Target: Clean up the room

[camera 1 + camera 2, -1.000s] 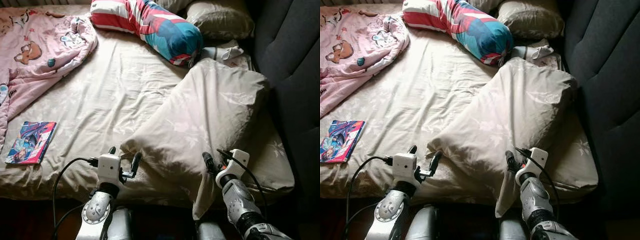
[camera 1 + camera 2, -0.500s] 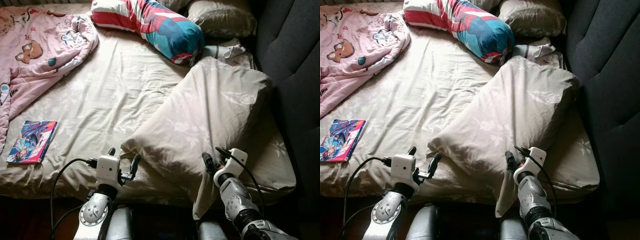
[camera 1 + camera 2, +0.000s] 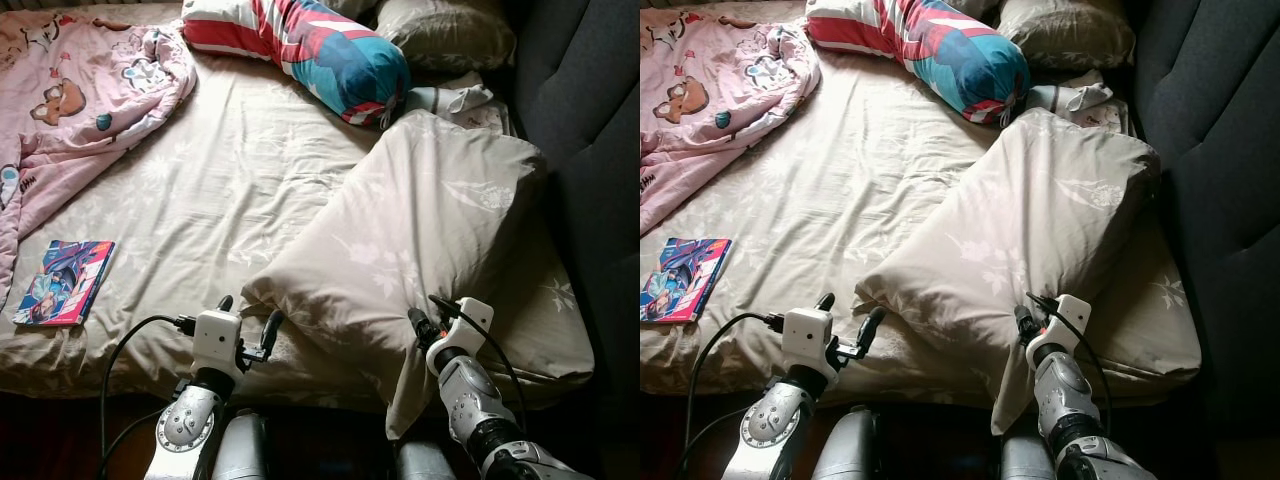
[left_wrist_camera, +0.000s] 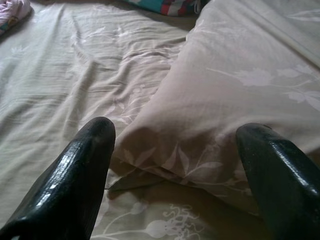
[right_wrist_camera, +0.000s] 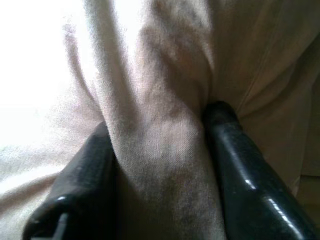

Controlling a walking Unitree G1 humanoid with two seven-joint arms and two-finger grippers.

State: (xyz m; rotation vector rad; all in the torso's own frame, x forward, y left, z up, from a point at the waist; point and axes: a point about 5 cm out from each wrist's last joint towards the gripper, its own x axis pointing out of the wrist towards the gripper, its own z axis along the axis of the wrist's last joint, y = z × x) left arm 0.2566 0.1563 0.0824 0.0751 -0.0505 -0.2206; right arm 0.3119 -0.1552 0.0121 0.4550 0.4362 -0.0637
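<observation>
We're at the long side of the bed (image 3: pixel 190 200), and the big beige pillow (image 3: pixel 420 230) is our landmark: it lies at a slant across the sheet, its far end up against the dark headboard (image 3: pixel 590 130), its near corner hanging toward us. Our right gripper (image 5: pixel 160 150) is pinched on a fold of that pillow's cover at the near edge (the wrist view shows cloth bunched tight between both fingers), a grip that looks meant for dragging or lifting it back into place. Our left gripper (image 4: pixel 175 165) hovers just short of the pillow's near-left corner, fingers spread wide, seemingly ready to take the other side. Beyond the pillow sits a striped red-and-teal bolster (image 3: pixel 300 45); well left of it, a pink cartoon blanket (image 3: pixel 80 100) and a colourful book (image 3: pixel 62 283), whose cover lettering is too small to read.
</observation>
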